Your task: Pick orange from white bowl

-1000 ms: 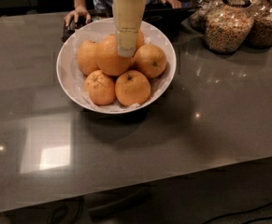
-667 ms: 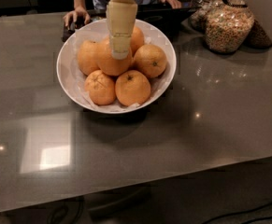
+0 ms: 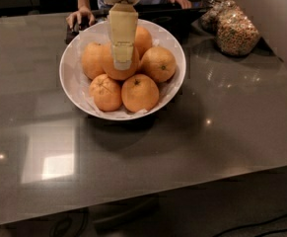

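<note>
The white bowl (image 3: pixel 70 90), wide and lined with white paper, stands on the grey table at the upper middle of the camera view and holds several oranges. The largest orange (image 3: pixel 121 76) sits in the middle of the pile, smooth-skinned. My gripper (image 3: pixel 122 65), cream-coloured, hangs down from the top of the view. Its tip is over this orange's top and hides part of it. Smaller oranges with dark stem dimples lie in front (image 3: pixel 139 93) and to the right (image 3: pixel 159 64).
Glass jars of cereal (image 3: pixel 236 33) stand at the back right. A person's hands (image 3: pixel 79 17) rest on a dark flat object (image 3: pixel 165 15) behind the bowl. The table's front edge (image 3: pixel 148 194) runs across the bottom.
My gripper has moved slightly left and lower, down to above the middle orange. The bowl and oranges have not moved.
</note>
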Robot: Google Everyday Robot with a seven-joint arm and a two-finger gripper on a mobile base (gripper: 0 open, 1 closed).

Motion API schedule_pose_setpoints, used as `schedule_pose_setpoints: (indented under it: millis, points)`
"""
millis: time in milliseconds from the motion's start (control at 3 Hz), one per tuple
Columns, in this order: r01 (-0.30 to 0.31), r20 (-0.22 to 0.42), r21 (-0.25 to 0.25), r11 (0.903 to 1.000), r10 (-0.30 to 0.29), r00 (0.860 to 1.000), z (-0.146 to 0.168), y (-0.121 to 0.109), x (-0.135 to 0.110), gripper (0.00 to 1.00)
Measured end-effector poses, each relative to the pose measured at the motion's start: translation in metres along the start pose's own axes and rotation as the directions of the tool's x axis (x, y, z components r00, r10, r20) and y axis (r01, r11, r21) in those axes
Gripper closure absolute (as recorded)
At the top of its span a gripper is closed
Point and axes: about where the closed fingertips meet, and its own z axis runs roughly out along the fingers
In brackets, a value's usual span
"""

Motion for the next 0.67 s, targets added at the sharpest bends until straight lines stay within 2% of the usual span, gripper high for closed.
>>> schedule_pose_setpoints:
  millis: [333,667]
  points:
    - [0.000,0.001,-0.016,0.9999,0.000,1.000,0.0055,0.0019,-0.0016,0.00]
    - [-0.010,0.007,-0.028,0.9996,0.010,1.000,0.0085,0.0037,0.0010,0.07]
